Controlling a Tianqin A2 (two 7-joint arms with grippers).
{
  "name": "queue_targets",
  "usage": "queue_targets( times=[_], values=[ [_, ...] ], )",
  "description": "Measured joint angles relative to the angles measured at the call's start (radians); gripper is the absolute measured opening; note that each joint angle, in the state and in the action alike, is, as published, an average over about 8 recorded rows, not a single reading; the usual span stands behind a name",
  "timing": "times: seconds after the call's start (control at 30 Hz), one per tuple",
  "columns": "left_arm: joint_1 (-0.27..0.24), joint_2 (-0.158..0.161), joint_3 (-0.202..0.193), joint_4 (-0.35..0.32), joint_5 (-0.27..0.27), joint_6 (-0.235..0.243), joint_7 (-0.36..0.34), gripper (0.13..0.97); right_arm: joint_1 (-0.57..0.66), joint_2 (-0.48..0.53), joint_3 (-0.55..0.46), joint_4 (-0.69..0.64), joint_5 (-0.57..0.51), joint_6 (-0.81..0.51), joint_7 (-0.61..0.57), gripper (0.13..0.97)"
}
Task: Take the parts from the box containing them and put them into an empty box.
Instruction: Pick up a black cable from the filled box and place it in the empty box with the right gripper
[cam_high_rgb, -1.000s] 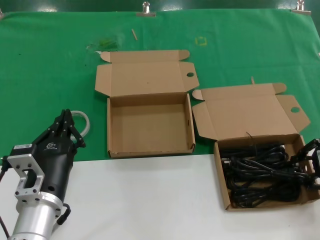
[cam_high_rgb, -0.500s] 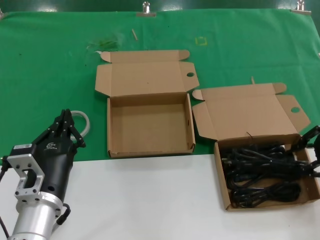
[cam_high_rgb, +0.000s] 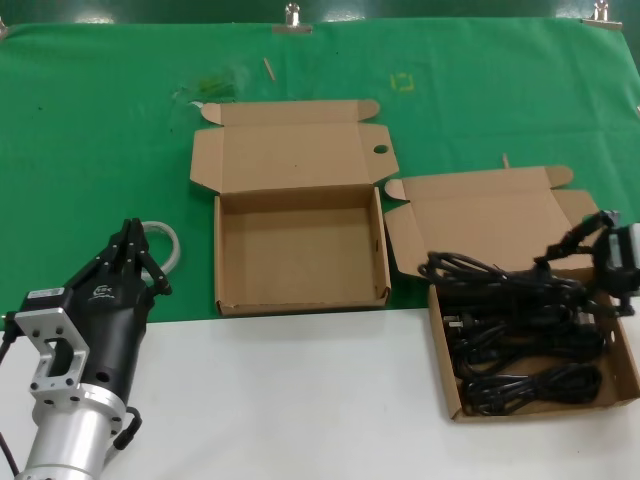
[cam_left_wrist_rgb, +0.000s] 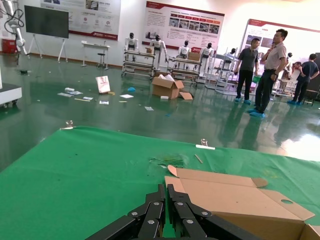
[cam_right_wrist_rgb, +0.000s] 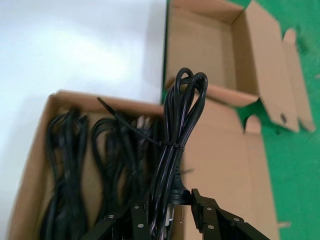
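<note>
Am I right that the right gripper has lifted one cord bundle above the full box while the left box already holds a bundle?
Not quite. The left box holds nothing yet, as the head view shows. The right gripper does hold one cord bundle above the full box.

The right gripper (cam_high_rgb: 607, 262) is cut off by the right edge of the head view, so little of its arm shows. In the right wrist view the lifted cord bundle (cam_right_wrist_rgb: 175, 150) hides part of the full box (cam_right_wrist_rgb: 37, 165), whose near end runs off the edge. The whitish tube ring (cam_high_rgb: 168, 240) is half hidden behind the left gripper (cam_high_rgb: 130, 240).
</note>
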Motion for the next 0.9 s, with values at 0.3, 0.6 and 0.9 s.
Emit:
queue_targets(
  times=[0.3, 0.6, 0.9],
  values=[
    [0.000, 0.000, 0.000, 0.000, 0.000, 0.000, 0.000, 0.156, 0.023, -0.068, -0.021, 0.014, -0.030, 0.047, 0.019, 0.306],
    [0.000, 0.000, 0.000, 0.000, 0.000, 0.000, 0.000, 0.156, 0.050, -0.151, -0.058, 0.017, -0.070, 0.085, 0.028, 0.304],
    [0.000, 0.000, 0.000, 0.000, 0.000, 0.000, 0.000, 0.156, 0.063, -0.239, -0.095, 0.016, -0.100, 0.118, 0.042, 0.302]
  ],
)
